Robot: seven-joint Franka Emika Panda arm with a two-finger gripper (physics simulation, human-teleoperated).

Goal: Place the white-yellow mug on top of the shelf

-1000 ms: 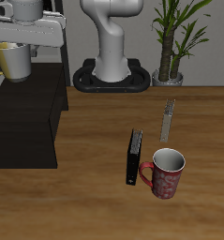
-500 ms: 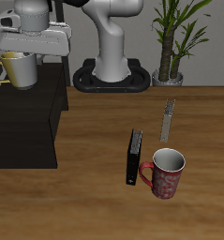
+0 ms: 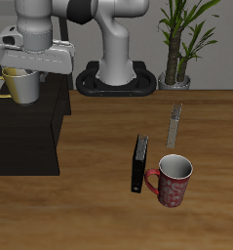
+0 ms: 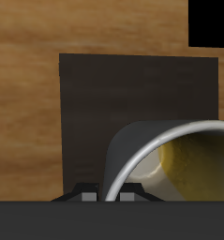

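Exterior view: the end effector (image 3: 22, 70) grips the white-yellow mug (image 3: 20, 87) by its rim, and the mug hangs just over the flat top of the shelf (image 3: 28, 127), its yellow handle pointing away from the robot base. To do this step well, lower it straight down until the base sits flat on the shelf, well in from the edge, and only then let go. On the bench beyond the shelf lie a black slab (image 3: 138, 163), a red mug (image 3: 173, 180) and a small grey strip (image 3: 174, 124).

Wrist view: the white-yellow mug's rim and yellow inside (image 4: 184, 161) show at the lower right, with the shelf top (image 4: 132, 89) directly beneath and wood bench (image 4: 24, 112) beside it. This confirms the mug is over the shelf, which the exterior view leaves less certain; the fingers themselves are barely visible here.
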